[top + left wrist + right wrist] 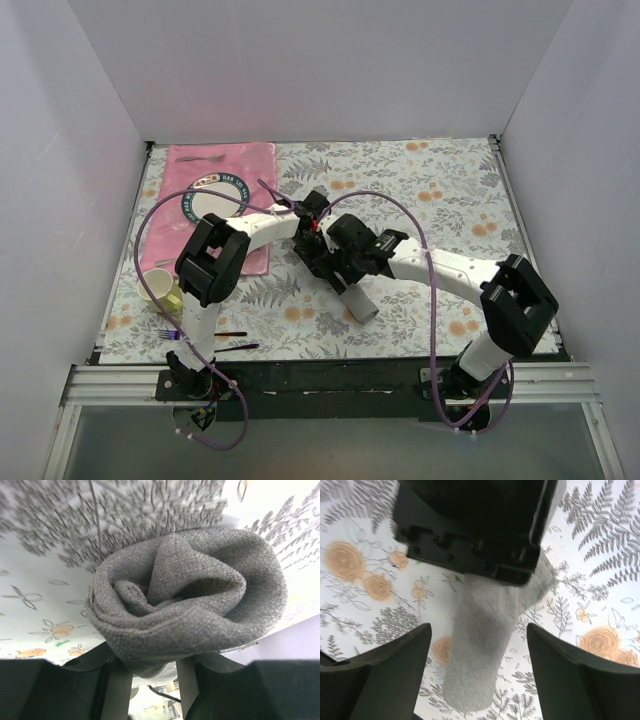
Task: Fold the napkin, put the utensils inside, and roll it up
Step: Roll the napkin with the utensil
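Note:
The grey napkin lies rolled into a tight tube on the floral tablecloth, running from the table's middle toward the near edge. In the left wrist view I look into the spiral end of the napkin, and my left gripper is shut on the roll's lower layers. The left gripper holds the far end of the tube. My right gripper hangs open over the napkin, one finger on each side and touching nothing. In the top view the right gripper is beside the left one. The utensils are in view.
A pink placemat with a dark-rimmed plate lies at the back left. A pale cup stands beside the left arm. A purple-handled fork and a thin black utensil lie near the front edge. White walls enclose the table.

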